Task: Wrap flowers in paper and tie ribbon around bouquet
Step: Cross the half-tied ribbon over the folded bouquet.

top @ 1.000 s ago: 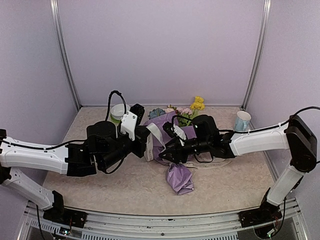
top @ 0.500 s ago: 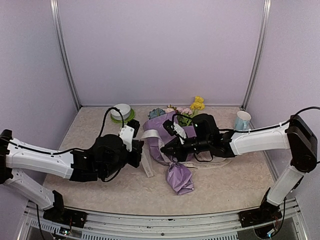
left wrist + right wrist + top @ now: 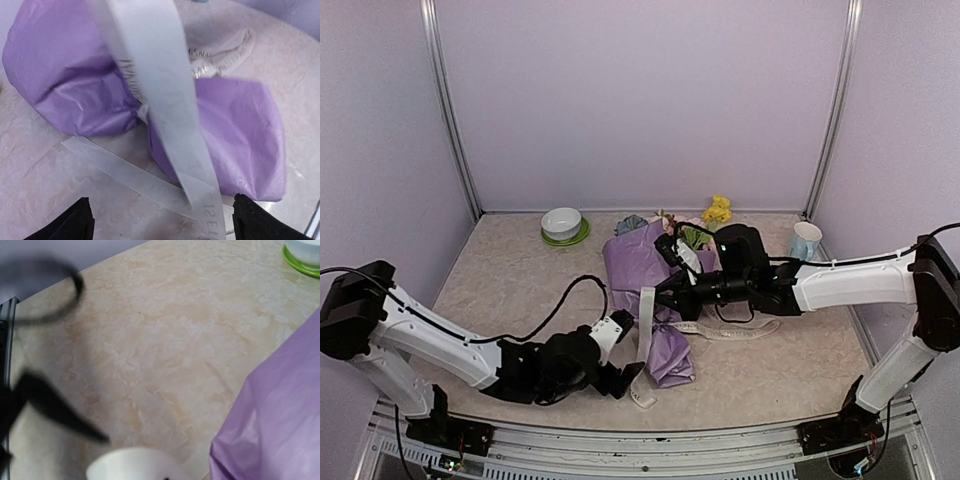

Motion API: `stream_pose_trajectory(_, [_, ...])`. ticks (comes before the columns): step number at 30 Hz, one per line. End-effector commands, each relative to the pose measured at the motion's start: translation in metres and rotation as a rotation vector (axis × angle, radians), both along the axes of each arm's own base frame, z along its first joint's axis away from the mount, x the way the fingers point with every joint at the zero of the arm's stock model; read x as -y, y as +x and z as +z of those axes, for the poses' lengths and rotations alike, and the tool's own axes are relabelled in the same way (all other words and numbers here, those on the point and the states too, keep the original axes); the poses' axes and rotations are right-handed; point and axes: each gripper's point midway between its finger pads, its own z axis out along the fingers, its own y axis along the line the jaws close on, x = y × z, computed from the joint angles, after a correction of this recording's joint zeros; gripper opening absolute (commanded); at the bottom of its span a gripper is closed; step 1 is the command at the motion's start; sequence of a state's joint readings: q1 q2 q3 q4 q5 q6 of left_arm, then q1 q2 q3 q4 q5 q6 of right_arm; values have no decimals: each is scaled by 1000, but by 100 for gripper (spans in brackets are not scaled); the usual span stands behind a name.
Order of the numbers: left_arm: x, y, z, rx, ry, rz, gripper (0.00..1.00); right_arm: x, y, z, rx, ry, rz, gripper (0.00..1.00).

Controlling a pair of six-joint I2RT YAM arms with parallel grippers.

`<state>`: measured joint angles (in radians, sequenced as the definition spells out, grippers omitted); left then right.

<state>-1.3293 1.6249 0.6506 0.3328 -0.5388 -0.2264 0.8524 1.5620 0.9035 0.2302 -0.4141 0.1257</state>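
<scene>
The bouquet (image 3: 640,262) lies on the middle of the surface (image 3: 520,300), with its wide end toward the far side and its narrow tail toward the near side. The flowers (image 3: 718,210) show at the far end, yellow blooms to the right and green leaves beside them. The paper (image 3: 65,85) is pinched in at a waist, where the ribbon (image 3: 165,100) is seen to cross it.

From the right tool one strip of the ribbon hangs loosely above the surface and runs toward the near edge, while a second strip lies flat on the surface. More ribbon lies loose to the right of the bouquet.

The right tool (image 3: 665,290) is closed and is clamped on the ribbon at the bouquet's waist, at the far end of the raised strip. The left tool (image 3: 628,378) is held low near the near edge, just left of the paper tail. Its fingers (image 3: 80,222) stand wide apart, and the raised strip passes between them without being gripped.

A white bowl (image 3: 562,220) on a green plate (image 3: 565,239) is placed at the far left, well apart from the bouquet. A cup (image 3: 806,240) stands at the far right.
</scene>
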Motion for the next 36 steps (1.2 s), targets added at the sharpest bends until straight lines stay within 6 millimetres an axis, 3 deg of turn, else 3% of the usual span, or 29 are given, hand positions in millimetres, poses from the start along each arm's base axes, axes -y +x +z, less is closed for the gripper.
stream_pose_trajectory(1, [0,-7,59,2,-320,-103,98,2,-1,8,0,26,2,0])
stream_pose_trajectory(3, [-7,-2,70,43,-350,-97,96,0,-2,7,-7,32,11,0])
stream_pose_trajectory(7, [-10,26,77,78,-388,-103,82,-1,-3,7,-21,41,19,0])
stream_pose_trajectory(11, [1,34,89,168,-403,-232,92,-2,-10,11,-16,56,53,0])
stream_pose_trajectory(15, [17,51,93,178,-391,-385,92,-1,-19,8,5,70,114,0])
stream_pose_trajectory(20, [29,63,80,147,-372,-474,75,2,-17,3,-5,69,142,0])
stream_pose_trajectory(27, [53,62,62,86,-369,-573,58,8,-19,0,-12,71,183,0])
stream_pose_trajectory(33, [57,64,62,91,-393,-570,47,11,-18,1,-23,84,199,0])
stream_pose_trajectory(36, [63,64,59,71,-388,-592,34,14,-15,0,-29,80,196,0])
